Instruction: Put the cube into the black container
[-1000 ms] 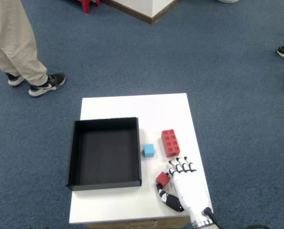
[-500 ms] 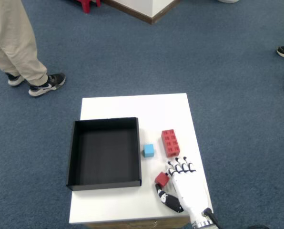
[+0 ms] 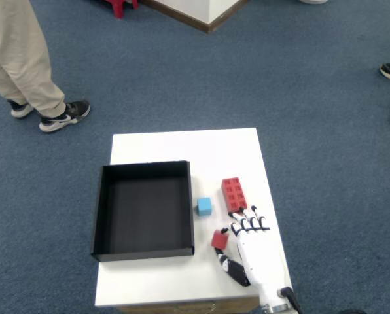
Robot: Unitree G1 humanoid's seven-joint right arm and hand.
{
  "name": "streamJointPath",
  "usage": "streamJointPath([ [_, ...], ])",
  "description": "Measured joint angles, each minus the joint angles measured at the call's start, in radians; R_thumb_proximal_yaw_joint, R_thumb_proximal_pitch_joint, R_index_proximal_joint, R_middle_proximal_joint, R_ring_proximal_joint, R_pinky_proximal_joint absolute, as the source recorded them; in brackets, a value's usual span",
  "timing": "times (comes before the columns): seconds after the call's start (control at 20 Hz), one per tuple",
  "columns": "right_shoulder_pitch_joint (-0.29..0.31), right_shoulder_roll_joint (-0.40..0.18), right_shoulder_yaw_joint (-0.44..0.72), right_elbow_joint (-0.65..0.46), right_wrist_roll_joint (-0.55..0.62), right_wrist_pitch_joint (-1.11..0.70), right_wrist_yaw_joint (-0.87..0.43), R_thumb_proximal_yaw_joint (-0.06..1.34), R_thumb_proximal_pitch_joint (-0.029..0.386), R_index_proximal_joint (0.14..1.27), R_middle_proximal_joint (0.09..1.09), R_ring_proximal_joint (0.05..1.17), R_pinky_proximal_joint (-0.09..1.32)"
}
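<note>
One red cube pinched by right hand thumb and fingers; black container sits left, slightly ahead.

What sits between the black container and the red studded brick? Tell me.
In the head view, the small blue cube sits on the white table between the black container and the red studded brick, near the container's right wall.

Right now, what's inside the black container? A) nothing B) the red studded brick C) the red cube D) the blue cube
A: the black container shows only its bare dark floor. The blue cube and the red studded brick sit on the white table to its right, and the red cube is at the right hand, also outside it.
</note>
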Motion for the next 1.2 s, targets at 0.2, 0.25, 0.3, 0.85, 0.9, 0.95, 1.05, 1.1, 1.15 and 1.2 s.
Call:
streamJointPath([
  [0.2, -0.014, -0.002, 0.005, -0.013, -0.006, -0.023, -0.087, 1.2, 0.107, 1.14, 0.35, 0.25, 0.09],
  [0.25, -0.026, -0.003, 0.013, -0.022, -0.014, -0.029, -0.13, 1.2, 0.109, 1.14, 0.35, 0.25, 0.09],
  [0.3, -0.037, -0.005, 0.023, -0.032, -0.023, -0.033, -0.16, 1.2, 0.11, 1.15, 0.35, 0.25, 0.1],
  [0.85, -0.121, -0.104, -0.127, -0.382, -0.279, -0.053, -0.279, 1.21, 0.118, 1.15, 0.36, 0.25, 0.09],
  [0.9, -0.11, -0.13, -0.169, -0.45, -0.321, -0.022, -0.279, 1.21, 0.117, 1.15, 0.36, 0.25, 0.09],
  [0.95, -0.099, -0.144, -0.196, -0.494, -0.352, 0.0, -0.279, 1.21, 0.117, 1.15, 0.36, 0.25, 0.09],
  [1.05, -0.06, -0.161, -0.253, -0.58, -0.42, 0.055, -0.278, 1.21, 0.116, 1.15, 0.35, 0.25, 0.09],
  [1.1, -0.043, -0.162, -0.278, -0.609, -0.447, 0.079, -0.277, 1.21, 0.116, 1.14, 0.35, 0.25, 0.09],
  [1.15, -0.04, -0.163, -0.293, -0.633, -0.467, 0.102, -0.273, 1.21, 0.117, 1.14, 0.35, 0.25, 0.09],
  [1.2, -0.043, -0.159, -0.312, -0.647, -0.484, 0.118, -0.27, 1.21, 0.118, 1.14, 0.35, 0.25, 0.09],
])
